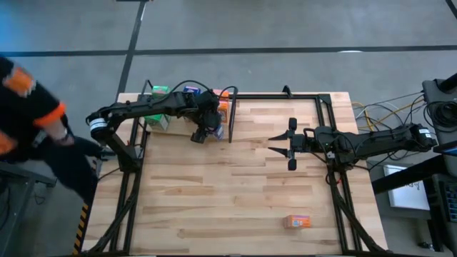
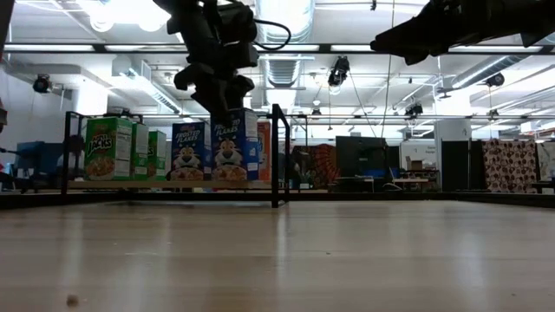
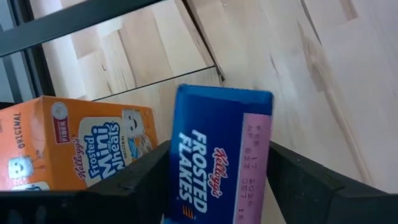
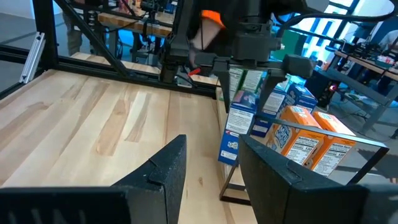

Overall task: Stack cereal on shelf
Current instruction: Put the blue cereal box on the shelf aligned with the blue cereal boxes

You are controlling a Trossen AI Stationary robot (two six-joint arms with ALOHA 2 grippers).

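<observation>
**Left gripper setting a blue box on the shelf; one orange box not yet shelved**

Left gripper straddled a blue Frosted Flakes box at the shelf in the desk's far left corner, fingers on both sides of it. Whether they clamped or had let go, cannot tell. The box stood upright just beside the orange Mini-Wheats box, likely to keep the row tight against the black divider rod. Green boxes stood at the row's other end. Right gripper waited over mid-desk, jaws parted, empty. A lone orange box lay flat near the desk's near right edge, probably next.
</observation>
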